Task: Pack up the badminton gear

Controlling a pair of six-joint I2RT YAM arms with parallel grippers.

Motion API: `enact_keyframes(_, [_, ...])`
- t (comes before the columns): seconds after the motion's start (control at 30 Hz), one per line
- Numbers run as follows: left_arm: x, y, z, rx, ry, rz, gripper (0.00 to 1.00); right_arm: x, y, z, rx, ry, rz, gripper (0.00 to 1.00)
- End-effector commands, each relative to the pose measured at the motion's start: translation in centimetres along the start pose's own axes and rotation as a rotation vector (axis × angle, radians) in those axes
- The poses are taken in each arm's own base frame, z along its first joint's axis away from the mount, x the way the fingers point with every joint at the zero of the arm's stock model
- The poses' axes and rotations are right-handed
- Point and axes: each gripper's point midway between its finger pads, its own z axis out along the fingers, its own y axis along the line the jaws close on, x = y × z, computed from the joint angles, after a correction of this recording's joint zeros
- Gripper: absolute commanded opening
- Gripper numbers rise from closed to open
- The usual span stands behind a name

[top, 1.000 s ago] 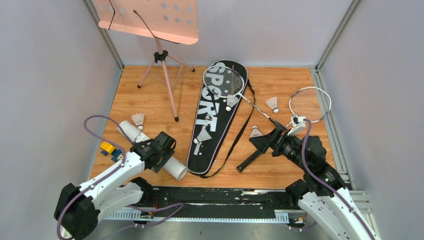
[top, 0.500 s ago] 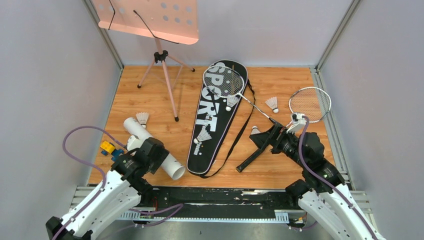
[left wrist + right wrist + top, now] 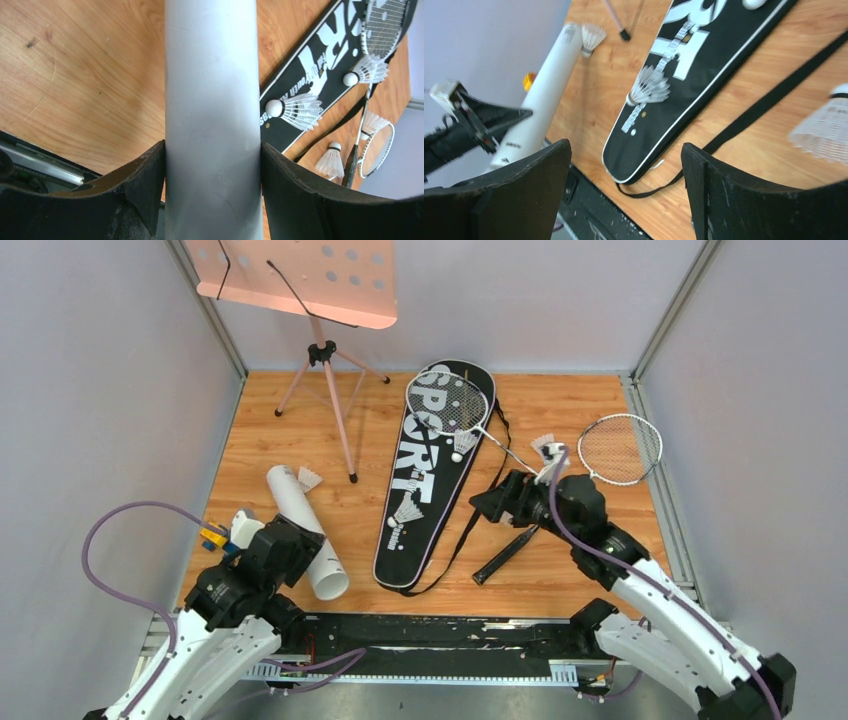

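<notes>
My left gripper (image 3: 285, 548) is shut on the long white tube (image 3: 305, 530), which is held slanted at the near left; its pads press both sides of the tube (image 3: 212, 100) in the left wrist view. The black SPORT bag (image 3: 420, 480) lies in the middle with one racket head (image 3: 447, 403) and two shuttlecocks (image 3: 462, 445) (image 3: 406, 512) on it. A second racket (image 3: 620, 448) lies at the right. My right gripper (image 3: 490, 505) is open and empty above the bag's strap (image 3: 764, 107), near the bag's right edge. Another shuttlecock (image 3: 310, 478) lies at the tube's far end.
The pink music stand (image 3: 300, 280) stands at the back left on tripod legs. A small yellow and blue toy (image 3: 213, 538) lies left of my left gripper. A black racket handle (image 3: 505, 555) lies near the front. Grey walls close in both sides.
My left arm has risen, turning the tube more upright in the view. My right gripper has moved left and away from the racket handle toward the bag.
</notes>
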Motion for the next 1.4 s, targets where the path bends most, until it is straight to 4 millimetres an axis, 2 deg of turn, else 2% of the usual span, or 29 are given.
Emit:
enact_keyframes(0.0, [-2.6, -2.5, -1.8, 0.094, -0.085, 0.025, 0.56, -1.4, 6.2, 1.8, -0.155, -0.043, -0.103, 0.81])
enact_keyframes(0.1, [-3.5, -2.3, -2.5, 0.095, -0.116, 0.029, 0.55, -0.5, 9.6, 3.2, -0.175, -0.041, -0.187, 0.81])
enact_keyframes(0.2, [-4.1, -2.3, -3.0, 0.108, -0.139, 0.015, 0.55, 1.3, 13.3, 4.5, -0.238, -0.033, -0.238, 0.79])
enact_keyframes(0.37, [-4.3, -2.3, -3.3, 0.131, -0.147, -0.017, 0.55, 5.5, 18.4, 6.5, -0.317, 0.016, -0.273, 0.73])
enact_keyframes(0.47, [-4.3, -2.4, -3.3, 0.133, -0.145, -0.021, 0.54, 8.0, 21.0, 7.4, -0.342, 0.030, -0.320, 0.69])
enact_keyframes(0.57, [-4.3, -2.4, -3.3, 0.128, -0.143, -0.019, 0.54, 10.5, 22.7, 8.3, -0.340, 0.032, -0.368, 0.62])
enact_keyframes(0.7, [-4.2, -2.4, -3.3, 0.129, -0.141, -0.022, 0.54, 13.0, 24.0, 9.4, -0.349, 0.035, -0.427, 0.58])
enact_keyframes(0.83, [-4.3, -2.4, -3.4, 0.130, -0.142, -0.024, 0.54, 15.1, 25.7, 8.9, -0.397, 0.033, -0.474, 0.55])
enact_keyframes(0.93, [-4.4, -2.3, -3.4, 0.131, -0.147, -0.025, 0.54, 16.1, 26.2, 8.5, -0.408, 0.013, -0.508, 0.55])
enact_keyframes(1.23, [-4.4, -1.8, -3.3, 0.108, -0.154, -0.023, 0.54, 18.2, 25.7, 9.4, -0.387, 0.013, -0.571, 0.55])
enact_keyframes(1.37, [-4.3, -1.8, -3.3, 0.105, -0.145, -0.028, 0.54, 18.2, 24.5, 10.7, -0.311, -0.024, -0.592, 0.48])
